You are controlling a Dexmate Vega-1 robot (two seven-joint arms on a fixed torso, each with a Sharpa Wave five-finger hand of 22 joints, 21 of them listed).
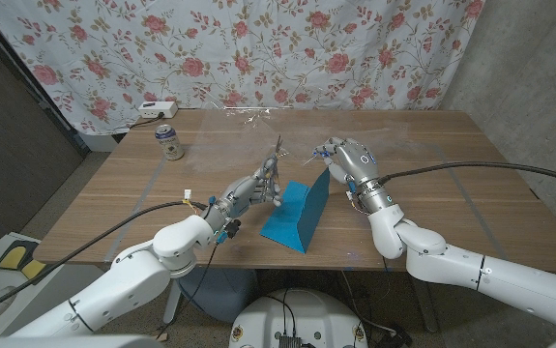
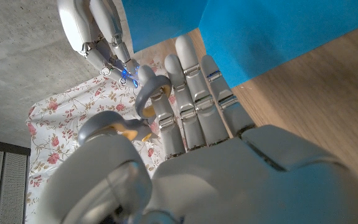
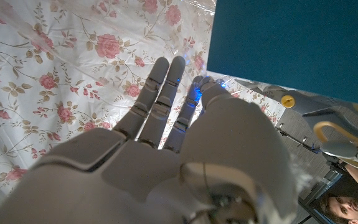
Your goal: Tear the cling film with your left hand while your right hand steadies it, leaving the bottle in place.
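Fingers of your left hand (image 1: 249, 192) hold scissors (image 1: 279, 150) above the blue box (image 1: 297, 215) mid-table; your right hand (image 1: 343, 160) grips its far end. You look ready to cut: next, probably bring the scissors to the film. The box's long axis runs near-to-far; a can (image 1: 168, 141) stands well apart.

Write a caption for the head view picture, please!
Left hand and right hand flank a blue box; can behind.

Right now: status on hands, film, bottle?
Left hand holding scissors above blue box. Right hand at box's far end, grip unclear. Can clear, untouched.
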